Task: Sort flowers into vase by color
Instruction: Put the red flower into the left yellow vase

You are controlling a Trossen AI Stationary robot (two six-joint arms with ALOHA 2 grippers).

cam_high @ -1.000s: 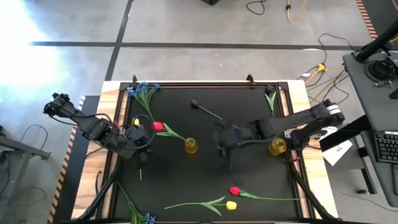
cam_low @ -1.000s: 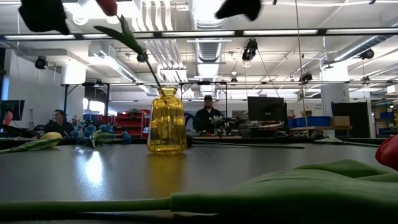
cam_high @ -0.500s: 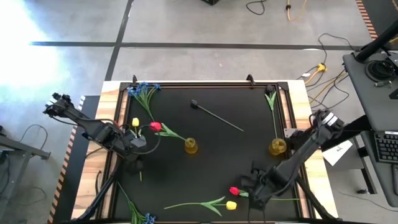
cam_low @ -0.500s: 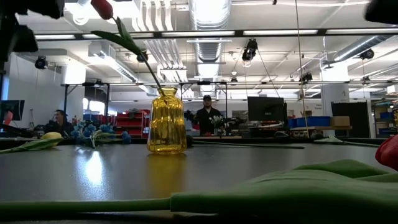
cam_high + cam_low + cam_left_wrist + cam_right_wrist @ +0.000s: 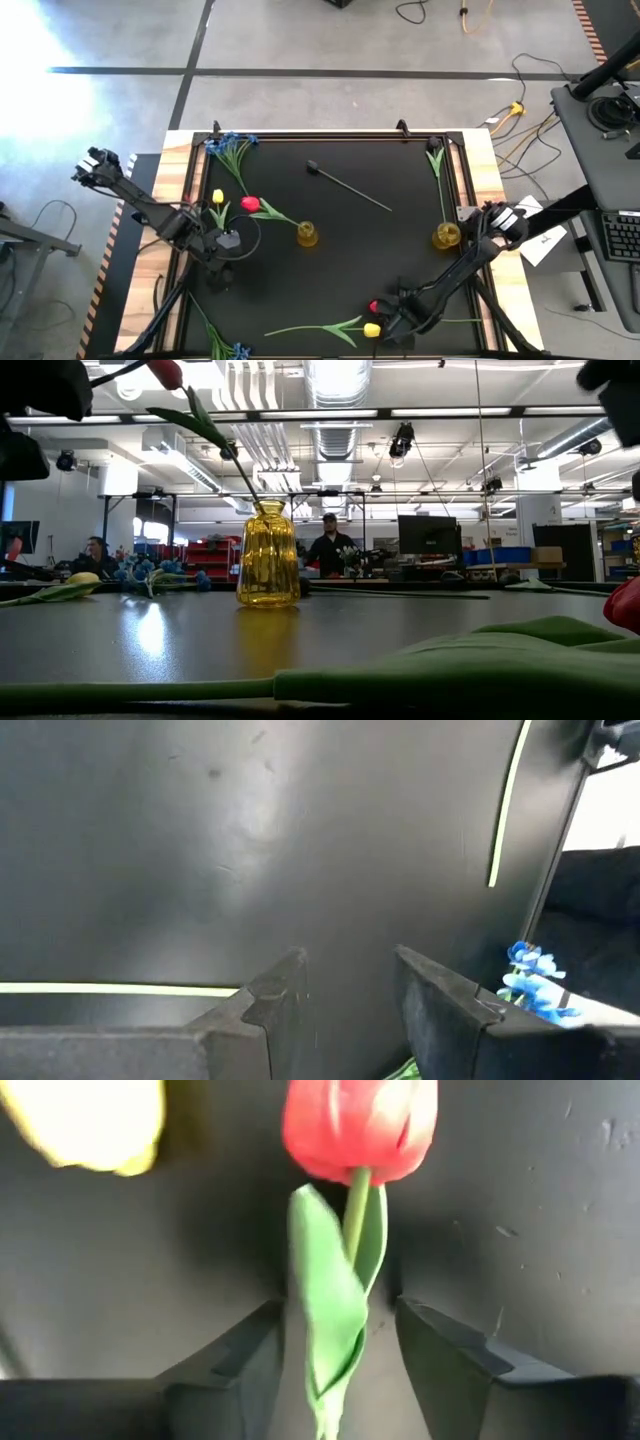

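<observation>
Fingers of the right gripper stand apart on either side of the green stem and leaf of a red tulip lying on the black surface; a gap shows on both sides of the leaf, so nothing is gripped. In the high view this gripper sits low at the near edge of the surface, right of centre, over that red tulip, with a yellow tulip just beside it, its long green stem running off to the left.

Fingers of the left gripper are also parted with nothing between them, only bare black surface under them (a spray of small blue blossoms shows off to one side). From above, the left gripper hovers over the left part of the surface.

Another red tulip stands tilted in a yellow glass vase near the middle, its head leaning left. A second yellow glass vase stands at the right edge. A yellow tulip lies left of the leaning red one. Blue blossom sprays lie at the far left corner and at the near left edge. A dark flower with a long thin stem lies on the far middle of the surface.
</observation>
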